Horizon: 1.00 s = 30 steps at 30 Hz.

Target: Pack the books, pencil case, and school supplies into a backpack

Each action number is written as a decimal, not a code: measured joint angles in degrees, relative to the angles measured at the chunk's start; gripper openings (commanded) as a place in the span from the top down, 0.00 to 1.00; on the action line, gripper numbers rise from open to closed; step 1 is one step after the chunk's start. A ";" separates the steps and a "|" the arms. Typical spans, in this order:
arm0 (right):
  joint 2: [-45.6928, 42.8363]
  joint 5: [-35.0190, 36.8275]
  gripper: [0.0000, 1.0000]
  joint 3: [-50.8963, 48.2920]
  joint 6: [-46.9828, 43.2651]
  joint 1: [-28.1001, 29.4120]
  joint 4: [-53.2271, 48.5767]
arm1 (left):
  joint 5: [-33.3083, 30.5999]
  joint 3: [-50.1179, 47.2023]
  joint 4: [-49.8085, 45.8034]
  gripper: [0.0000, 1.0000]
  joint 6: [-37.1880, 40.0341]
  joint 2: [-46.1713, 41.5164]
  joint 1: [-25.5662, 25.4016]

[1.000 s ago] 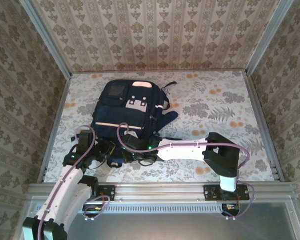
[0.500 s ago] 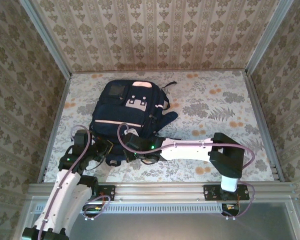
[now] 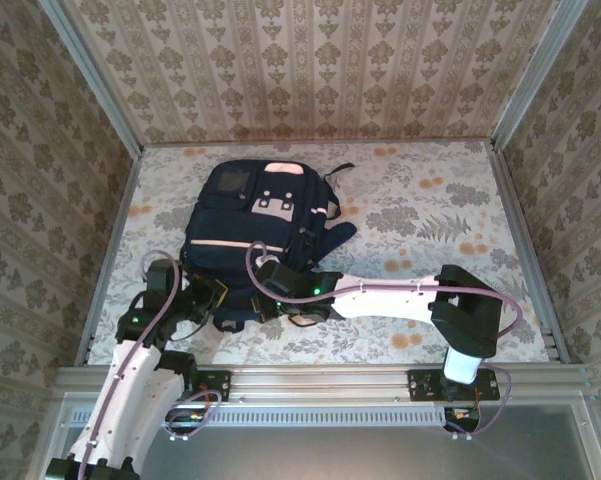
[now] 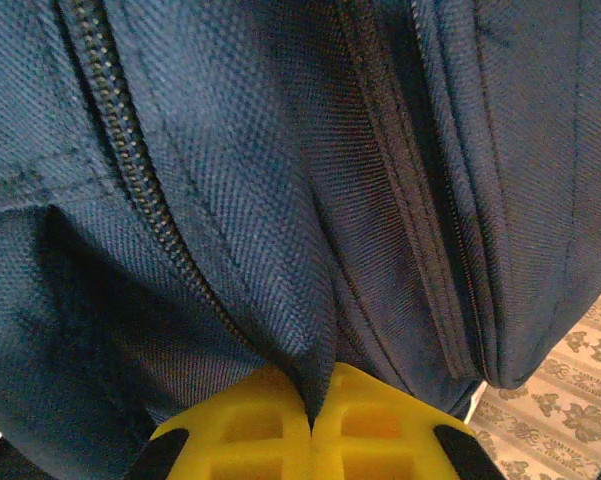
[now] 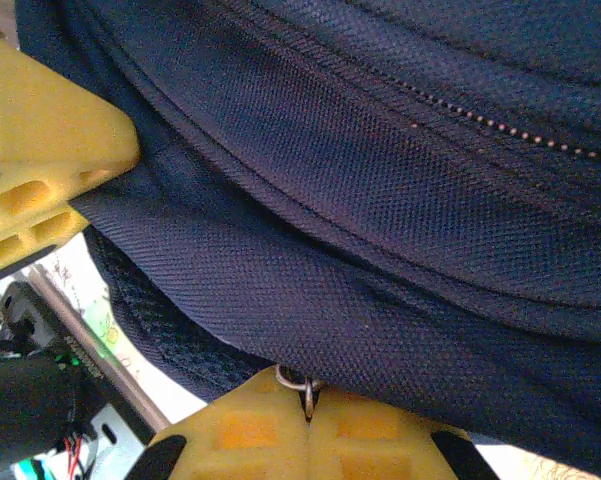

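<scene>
The navy backpack point(image 3: 258, 225) lies flat on the floral table, its pale buckle patch facing up. Both grippers meet at its near edge. My left gripper point(image 3: 228, 303) is shut on a fold of the backpack's blue fabric point(image 4: 315, 370), beside a zipper line point(image 4: 130, 170). My right gripper point(image 3: 263, 303) is shut on a small metal zipper ring point(image 5: 302, 383) under the bag's lower seam. In the right wrist view, a yellow finger of the left gripper point(image 5: 40, 160) presses the fabric at the upper left. The books, pencil case and school supplies are out of view.
A metal rail point(image 3: 320, 380) runs along the near edge, with patterned walls on three sides. A dark strap point(image 3: 337, 236) sticks out from the backpack's right side. Open floral tabletop point(image 3: 450, 220) lies to the right of the bag.
The left gripper has closed the last bit onto the fabric fold. The right arm's elbow has slid to the right, drawing its wrist along the bag's near edge.
</scene>
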 measured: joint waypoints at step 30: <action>2.10 -5.70 1.00 7.10 -1.20 -2.01 -10.71 | -5.53 -2.29 2.78 0.95 -0.83 1.16 -4.42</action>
